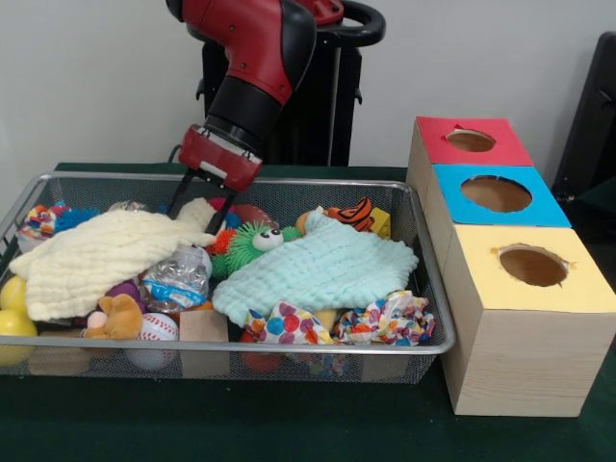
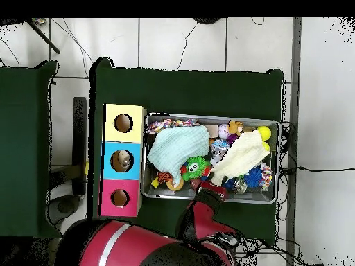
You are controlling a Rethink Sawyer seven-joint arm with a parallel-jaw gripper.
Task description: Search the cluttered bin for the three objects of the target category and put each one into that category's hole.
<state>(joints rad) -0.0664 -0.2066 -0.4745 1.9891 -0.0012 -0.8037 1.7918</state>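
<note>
The wire-mesh bin [image 1: 241, 348] is full of mixed toys and cloths; it also shows in the overhead view [image 2: 201, 116]. My gripper [image 1: 200, 214] is down at the bin's far side, open, with its black fingers [image 1: 179, 197] either side of the far corner of a pale yellow cloth [image 1: 96, 255]. In the overhead view the gripper [image 2: 211, 185] is at the bin's near rim, by that cloth [image 2: 243, 156]. Three wooden boxes stand beside the bin, each with a round hole: red [image 1: 472, 141], blue [image 1: 496, 194] and yellow [image 1: 532, 267].
A mint cloth [image 1: 318, 269] covers the bin's right half. Around it lie a green spiky toy with an eye [image 1: 252, 243], an orange tiger toy [image 1: 354, 212], a baseball [image 1: 157, 329], a wooden block [image 1: 204, 327], yellow balls [image 1: 12, 298], a crumpled plastic bag [image 1: 178, 279] and dotted cloths [image 1: 284, 322].
</note>
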